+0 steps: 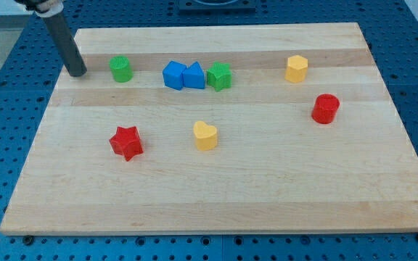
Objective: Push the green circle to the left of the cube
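Left of the green circle (121, 69), my tip (79, 72) sits apart; no claw exists. Light, rigid, it should slide easily toward the blue cube (173, 75); push its left face.

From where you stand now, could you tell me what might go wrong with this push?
1. My tip sits at the view's left of the green circle, so pushing rightward could overshoot and ram it into the blue cube.
2. The cube touches a second blue block, which touches the green star; a hard hit could shift all three.
3. An off-centre contact might let the round block slip toward the view's top or bottom.
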